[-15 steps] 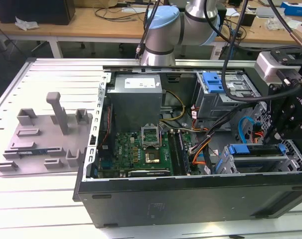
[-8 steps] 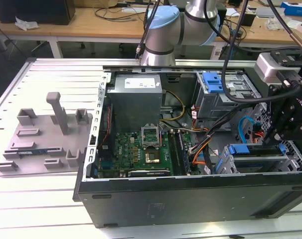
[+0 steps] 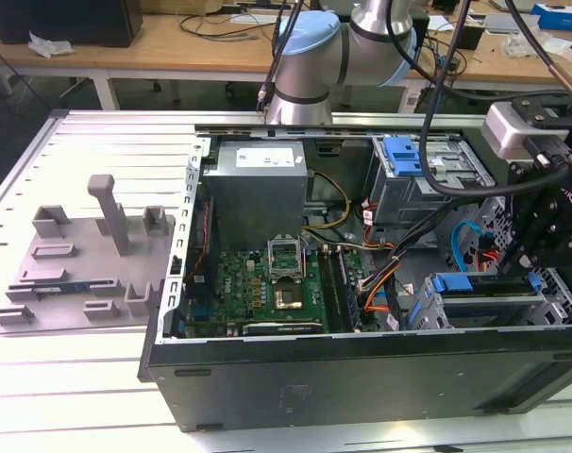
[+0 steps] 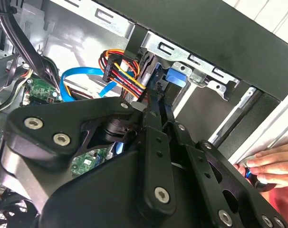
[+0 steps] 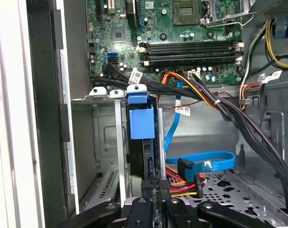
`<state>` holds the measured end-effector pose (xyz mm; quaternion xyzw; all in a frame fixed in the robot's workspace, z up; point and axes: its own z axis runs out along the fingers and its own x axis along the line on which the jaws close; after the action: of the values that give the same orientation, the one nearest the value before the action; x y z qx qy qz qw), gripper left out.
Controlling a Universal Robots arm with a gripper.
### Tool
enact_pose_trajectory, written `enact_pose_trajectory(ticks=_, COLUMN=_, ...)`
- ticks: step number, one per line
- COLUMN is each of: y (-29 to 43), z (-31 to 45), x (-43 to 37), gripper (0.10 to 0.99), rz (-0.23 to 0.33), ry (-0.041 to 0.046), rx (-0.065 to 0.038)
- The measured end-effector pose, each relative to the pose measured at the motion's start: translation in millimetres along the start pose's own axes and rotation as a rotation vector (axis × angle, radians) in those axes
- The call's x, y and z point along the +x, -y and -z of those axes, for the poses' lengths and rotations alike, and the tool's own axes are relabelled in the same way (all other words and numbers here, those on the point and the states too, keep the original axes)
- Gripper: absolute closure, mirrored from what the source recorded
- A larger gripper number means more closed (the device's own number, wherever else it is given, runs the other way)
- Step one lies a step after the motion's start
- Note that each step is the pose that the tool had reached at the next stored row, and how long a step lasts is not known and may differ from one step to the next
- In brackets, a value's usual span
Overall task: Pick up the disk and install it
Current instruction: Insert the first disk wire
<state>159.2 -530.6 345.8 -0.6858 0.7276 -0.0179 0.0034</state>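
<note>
- Open computer case (image 3: 361, 363) lying on its side on the desk (image 3: 78, 377), so the drive bays face up toward the arm.
- Disk (image 5: 151, 156) standing on edge in the metal drive cage (image 5: 106, 137), at the exterior view's right; its blue carrier frame (image 5: 140, 121) fills the slot, apparently seated.
- Pincer (image 5: 156, 202) narrowed at the disk's near edge; actual grip cannot be told.
- A person's hand (image 4: 270, 166) rests beside the case.
</note>
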Motion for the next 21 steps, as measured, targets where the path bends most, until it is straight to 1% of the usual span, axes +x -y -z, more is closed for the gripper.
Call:
enact_pose_trajectory(ticks=3, y=0.0, z=-0.9, x=0.0, gripper=0.918, rz=0.000, ry=0.0000, rx=0.000)
enact_pose_trajectory(ticks=5, y=-0.1, z=-4.0, x=-0.1, gripper=0.918, rz=0.000, ry=0.0001, rx=0.000)
enact_pose_trajectory(ticks=10, y=-0.2, z=-8.1, x=-0.1, gripper=0.918, rz=0.000, ry=-0.0002, rx=0.000)
enact_pose_trajectory(ticks=16, y=-0.3, z=-10.2, x=0.1, gripper=0.918, rz=0.000, ry=-0.0006, rx=-0.001)
enact_pose_trajectory(ticks=17, y=-0.4, z=-10.7, x=0.0, gripper=0.918, rz=0.000, ry=0.0007, rx=-0.001)
enact_pose_trajectory(ticks=18, y=-0.4, z=-10.7, x=0.1, gripper=0.906, rz=0.000, ry=0.0011, rx=-0.001)
enact_pose_trajectory(ticks=20, y=-0.2, z=-6.6, x=0.1, gripper=0.784, rz=0.000, ry=-0.0001, rx=-0.001)
enact_pose_trajectory(ticks=21, y=-0.1, z=-4.9, x=0.2, gripper=0.784, rz=0.000, ry=0.0003, rx=-0.001)
